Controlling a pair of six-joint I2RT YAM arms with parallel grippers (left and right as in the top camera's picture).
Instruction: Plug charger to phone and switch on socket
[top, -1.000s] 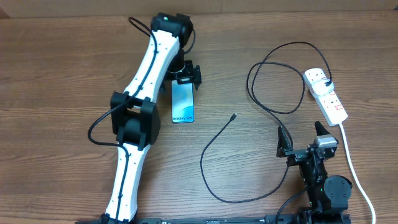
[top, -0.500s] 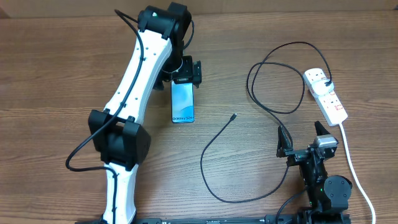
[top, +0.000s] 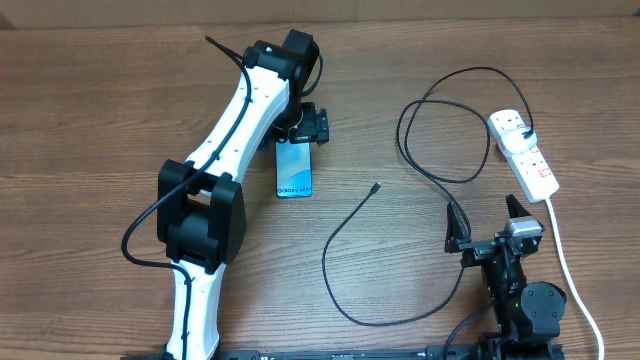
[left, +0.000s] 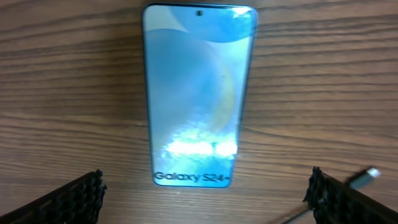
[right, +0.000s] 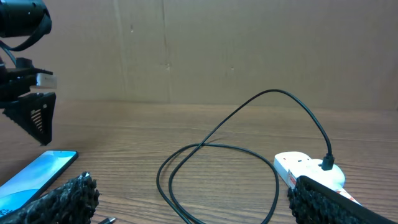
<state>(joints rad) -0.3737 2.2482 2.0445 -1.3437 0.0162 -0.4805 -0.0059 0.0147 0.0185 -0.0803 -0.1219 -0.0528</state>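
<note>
The phone (top: 294, 172) lies flat on the wooden table with its blue screen lit and dark text at the near end; it fills the left wrist view (left: 198, 93). My left gripper (top: 303, 128) hovers open over the phone's far end, its fingers (left: 208, 200) wide apart and empty. The charger, a thin black cable (top: 345, 300), loops across the table. Its connector tip (top: 374, 187) lies free right of the phone (left: 368, 175). Its plug (top: 527, 133) sits in the white socket (top: 530, 160). My right gripper (top: 486, 222) is open and empty, near the cable loop (right: 217, 168) and the socket (right: 309, 169).
A thick white cord (top: 570, 280) runs from the socket toward the front right edge. The left arm's white links (top: 215, 180) stretch over the left half of the table. A cardboard wall (right: 217, 50) stands behind the table.
The left arm's elbow swung left and then back right, while its gripper stayed over the phone's far end. The right arm, the cable and the phone have not moved.
</note>
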